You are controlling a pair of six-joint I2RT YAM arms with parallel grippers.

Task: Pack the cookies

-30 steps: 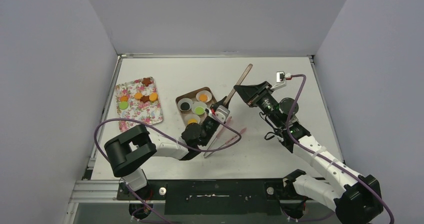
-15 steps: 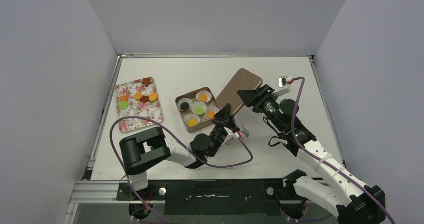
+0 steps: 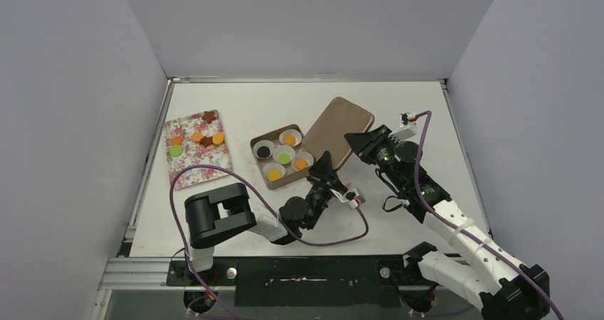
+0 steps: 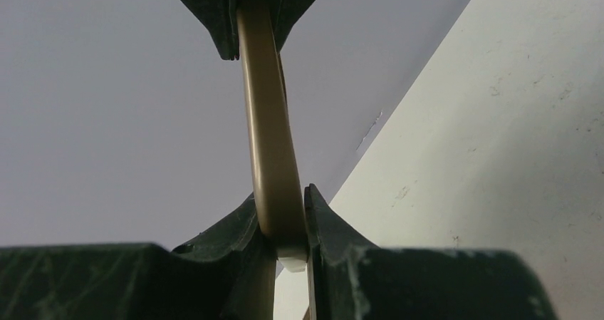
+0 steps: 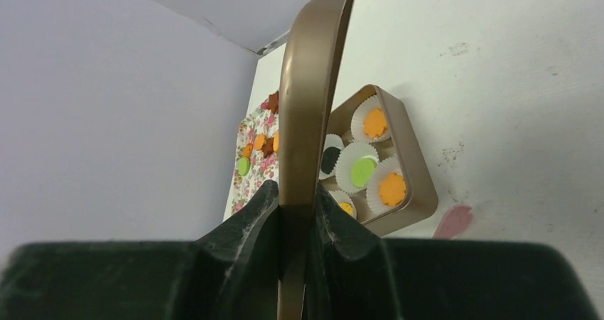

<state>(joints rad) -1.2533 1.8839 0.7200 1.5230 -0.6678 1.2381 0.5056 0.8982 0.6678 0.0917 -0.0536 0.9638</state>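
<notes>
The left gripper [image 3: 325, 161] and the right gripper [image 3: 354, 140] each pinch an edge of the brown lid [image 3: 338, 129], holding it tilted just to the right of the open tin [image 3: 254, 149]. Five cookies [image 3: 284, 157] sit in paper cups [image 3: 290, 132] inside the tin, just left of the left gripper. More lie on the flowered tray [image 3: 199, 170], well apart from both grippers on the left.
</notes>
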